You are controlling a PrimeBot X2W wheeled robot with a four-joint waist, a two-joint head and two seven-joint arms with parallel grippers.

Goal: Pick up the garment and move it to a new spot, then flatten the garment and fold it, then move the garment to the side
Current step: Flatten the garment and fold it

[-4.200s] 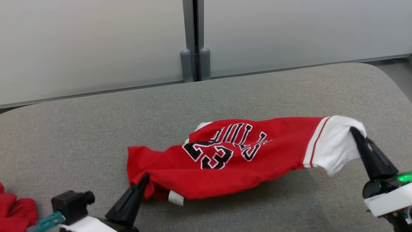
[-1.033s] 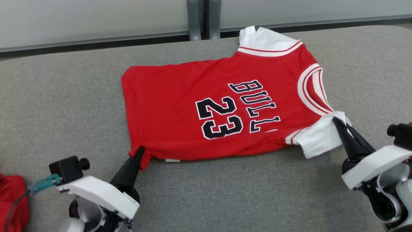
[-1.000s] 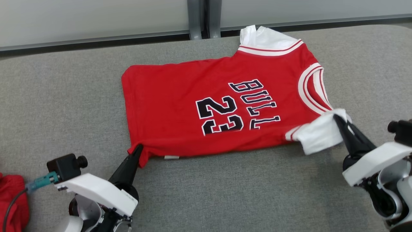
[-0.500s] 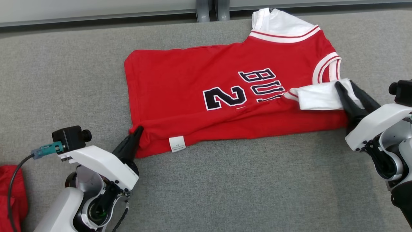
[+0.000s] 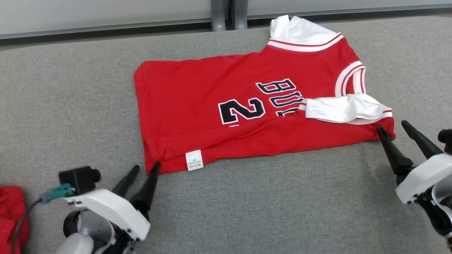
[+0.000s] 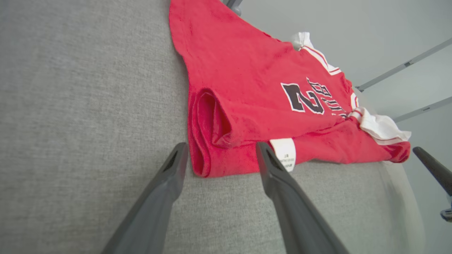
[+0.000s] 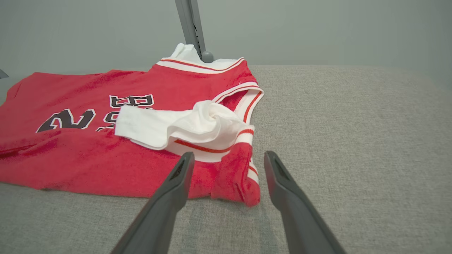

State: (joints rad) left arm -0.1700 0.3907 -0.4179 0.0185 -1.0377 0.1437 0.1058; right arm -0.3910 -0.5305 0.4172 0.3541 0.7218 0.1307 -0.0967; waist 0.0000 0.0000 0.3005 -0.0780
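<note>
The garment (image 5: 212, 102), a red jersey with white sleeves and black lettering, lies spread on the grey padded surface (image 5: 282, 211). Its near long edge is folded over onto the front, covering part of the number, and a white label (image 5: 194, 160) faces up. My left gripper (image 5: 146, 165) stands open at the near left hem corner, fingers apart on either side of the folded hem (image 6: 212, 148) in the left wrist view (image 6: 221, 145). My right gripper (image 5: 391, 125) is open just off the near right corner, beside the crumpled white sleeve (image 7: 190, 128), with the red corner (image 7: 240, 183) between its fingers (image 7: 229, 154).
Another red cloth (image 5: 10, 211) lies at the lower left edge of the head view. A grey post (image 5: 226, 14) and pale wall panels stand behind the surface's far edge. Bare grey padding stretches in front of the garment and to its left.
Both grippers have opened and let go of the garment, then drawn back a little toward me. The near edge they carried now rests folded over the jersey's front. The camera has shifted too.
</note>
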